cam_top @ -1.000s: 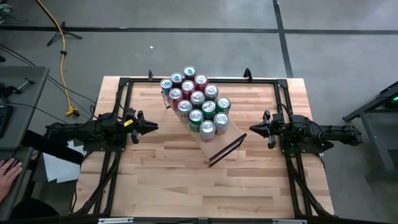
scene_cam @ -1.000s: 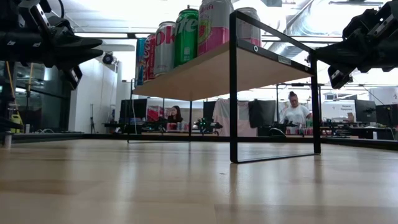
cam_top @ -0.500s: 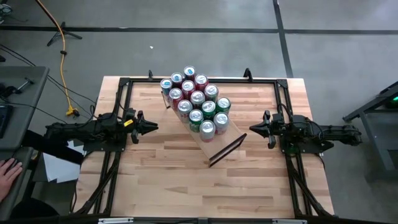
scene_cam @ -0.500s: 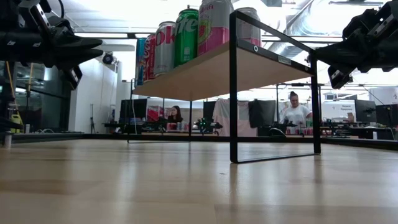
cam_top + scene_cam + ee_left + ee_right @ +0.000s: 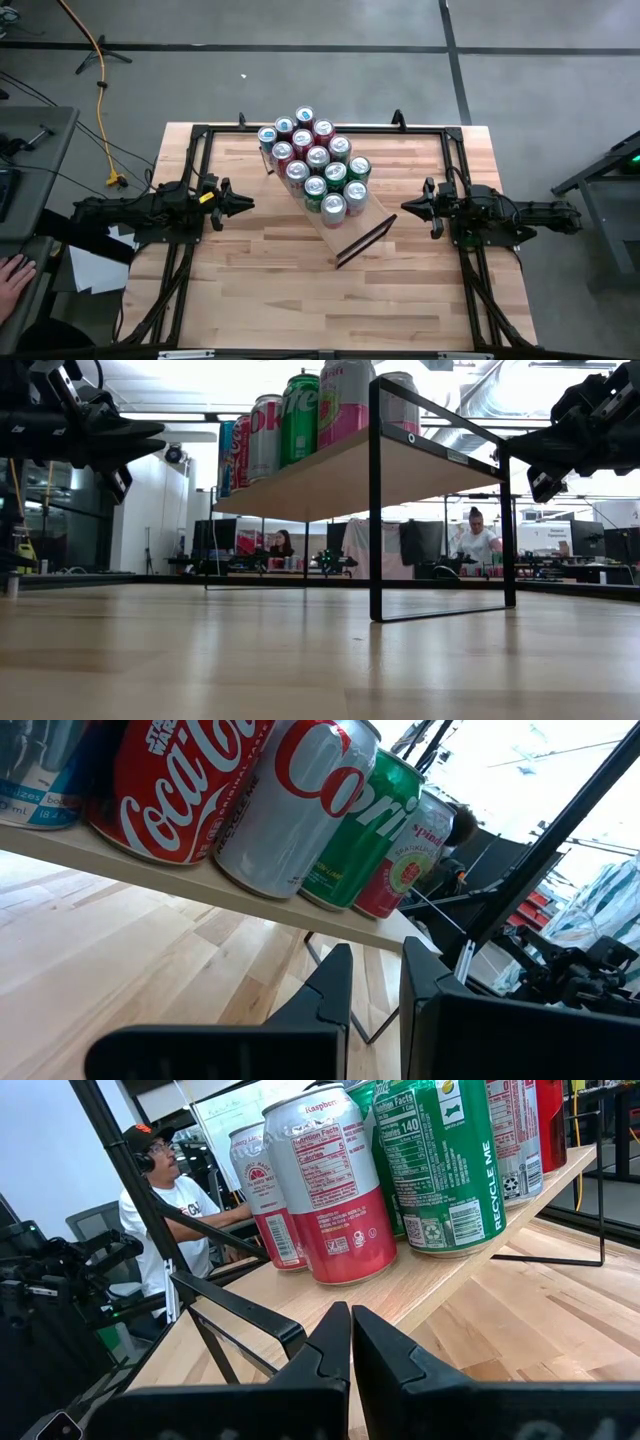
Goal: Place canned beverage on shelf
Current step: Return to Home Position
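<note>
The shelf, a pale-wood plank, stands on its thin black frame legs at the table's middle, running slantwise. Several cans stand upright on it in rows and fill most of its length. The end toward the near right is bare. The cans are red, silver, green and pink. My left gripper hangs level at the table's left, shut, with its tips pointing at the shelf. My right gripper hangs level at the right, also shut, pointing at the shelf. Both are clear of the shelf and hold nothing.
Black rails run along the table's left, right and far sides under both arms. Bare butcher-block tabletop lies in front of the shelf. A person's hand rests on a desk at the far left. People sit in the room behind.
</note>
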